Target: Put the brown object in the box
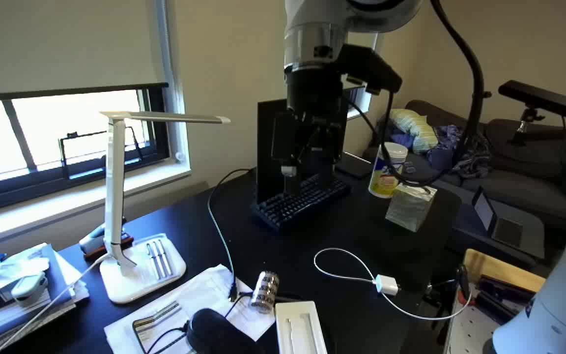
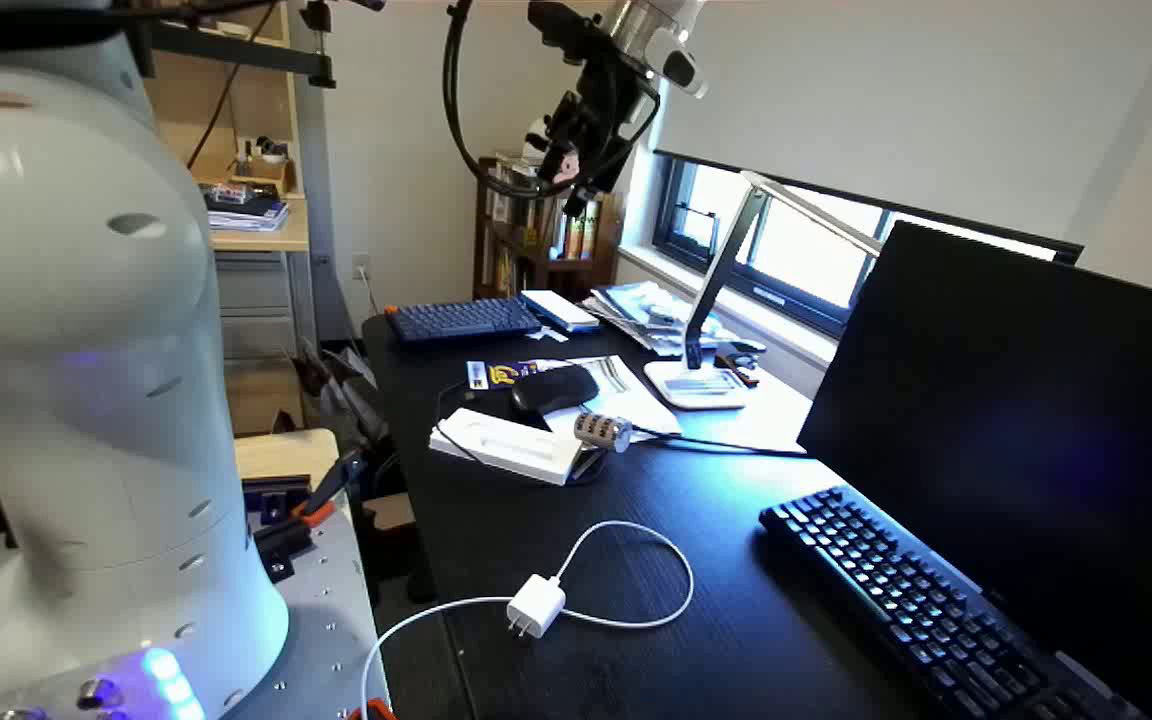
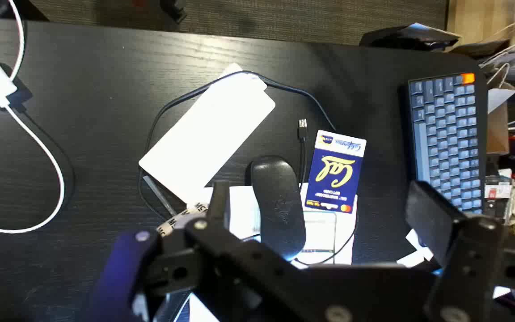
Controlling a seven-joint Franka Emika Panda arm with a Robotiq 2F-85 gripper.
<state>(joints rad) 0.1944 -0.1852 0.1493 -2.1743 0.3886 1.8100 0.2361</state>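
Note:
A small brownish cylinder with dark lettering, the likeliest brown object, lies on papers in both exterior views [image 1: 265,290] [image 2: 598,430]. In the wrist view the cylinder [image 3: 173,222] is partly hidden behind a finger. The pale white low-walled box [image 1: 294,308] lies beside it and looks oblong; it shows whole in an exterior view [image 2: 496,460]. In the wrist view the box [image 3: 208,134] is overexposed. My gripper [image 1: 309,182] hangs high above the table, apart from both; it also shows in an exterior view [image 2: 561,185]. In the wrist view the fingers [image 3: 327,210] are spread with nothing between them.
A black mouse [image 2: 554,388] and cables lie beside the box. A white charger [image 2: 536,605] with a looped cable is on the table. A monitor [image 2: 1016,450], keyboard [image 2: 896,590], desk lamp [image 1: 115,187], wipes tub [image 1: 386,169] and silvery cube [image 1: 410,206] stand around.

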